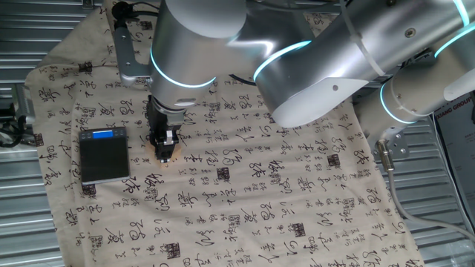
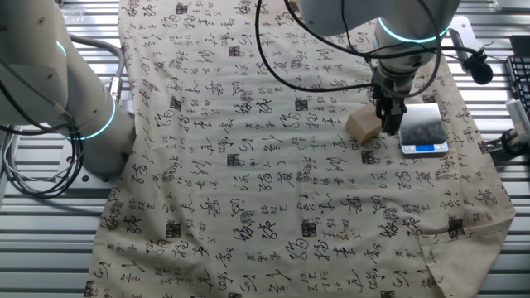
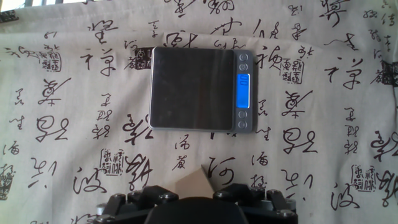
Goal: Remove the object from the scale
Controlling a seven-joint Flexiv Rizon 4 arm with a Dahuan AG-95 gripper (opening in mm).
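A: Object, item one, one fixed view: tan block, only a sliver showing beneath the gripper, low against the cloth. Condition of the tool?

B: Fingers open above the block; it is not held between them. Item two, scale: dark, flat, blue display strip on its far short edge. It lies just beside the gripper, apart from it, its platform bare.

A: Other fixed view, same items.

B: Object: light wood-coloured block, sits at the gripper tip, on the side away from the scale. Block is on or just over the cloth; whether it touches I cannot tell. Scale lies on the gripper's other side, close, blue strip on its near short edge.

A: And the gap between block and scale?

B: The fingers stand between them; block and scale do not touch.

A: Hand view.

B: Object: a pale corner shows at the bottom edge, between the dark finger housings of the gripper. Scale lies ahead of the fingers, clear of them, platform bare, lit blue display and round buttons along one short edge. Cloth, pale with black characters, surrounds everything.
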